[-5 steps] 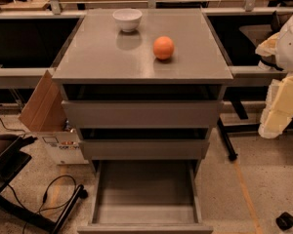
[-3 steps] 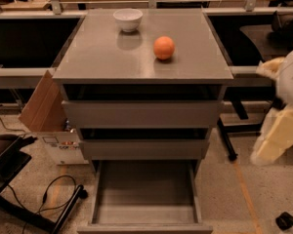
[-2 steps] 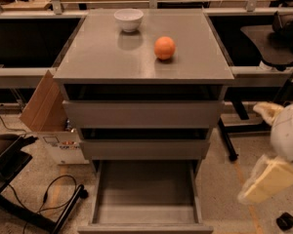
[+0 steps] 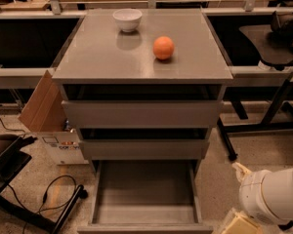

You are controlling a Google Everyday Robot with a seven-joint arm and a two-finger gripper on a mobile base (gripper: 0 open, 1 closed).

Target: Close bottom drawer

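Bottom drawer [image 4: 145,194] stands pulled out. Pincer [image 4: 240,224] sits low, right of it; grip fully open.

Down in the lower right corner, here's the robot's body: a fat, rounded white plastic arm shell [image 4: 276,196], smooth and softly lit, with faint ring lines curving around its left end. At its upper left edge sits 1 small cream-coloured nub [image 4: 241,170], slightly ragged in outline. Just beneath the shell, cut off by the bottom edge, the pale cream blocky gripper [image 4: 240,224] shows a flat, angled face (noticeably yellower than the white casing above it). No markings, cables or screws can be made out.
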